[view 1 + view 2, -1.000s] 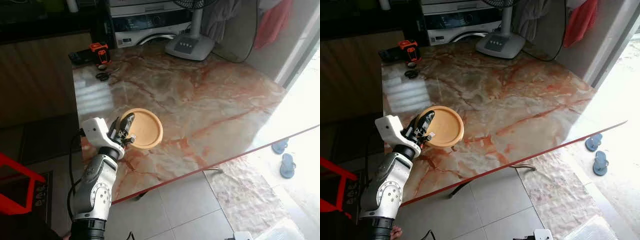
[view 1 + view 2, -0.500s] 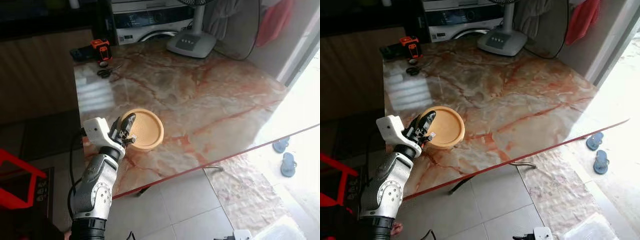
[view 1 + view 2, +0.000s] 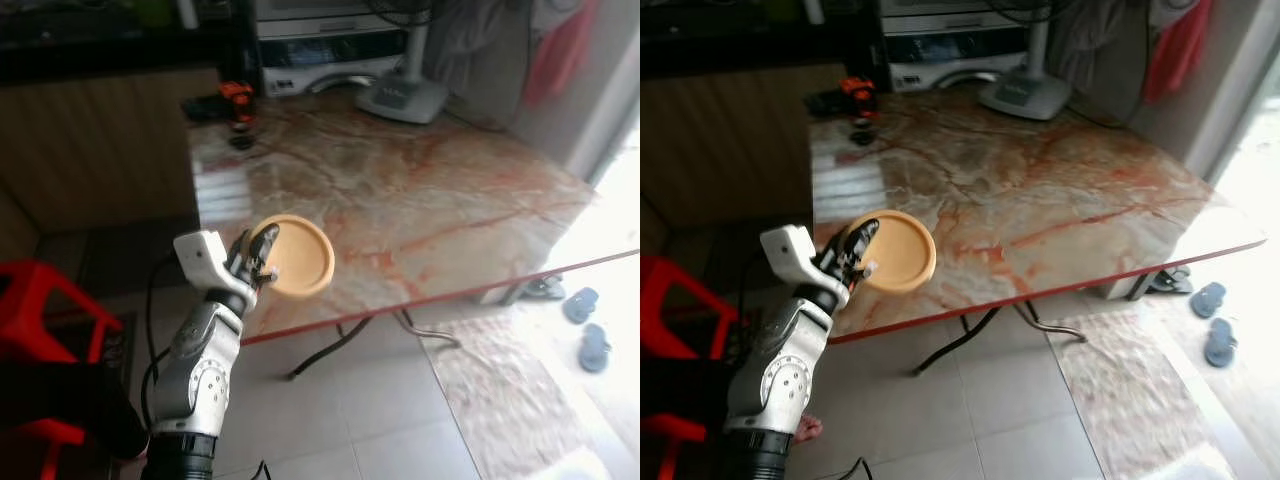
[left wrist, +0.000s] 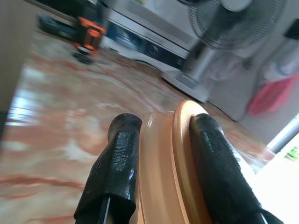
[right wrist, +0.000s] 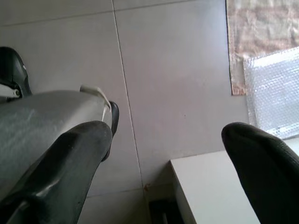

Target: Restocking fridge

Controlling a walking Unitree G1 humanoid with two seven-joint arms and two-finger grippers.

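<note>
Round tan plate (image 3: 297,256), tilted, pinched at rim

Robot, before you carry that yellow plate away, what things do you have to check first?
1. Plate held tight: the left gripper has a finger on each side of the orange plate's rim. Ok.
2. Plate lifted off the marble table: it looks raised near the table's edge, but the gap is hard to judge. Cannot tell.
3. Plate level: it tilts in the grip and seems to hold nothing. Ok.
4. Floor path: a red stool stands close on the left. Not ok, steer around it.
5. Right gripper free: open, pointing at the floor tiles. Ok.
6. Fridge location: cannot tell.
</note>
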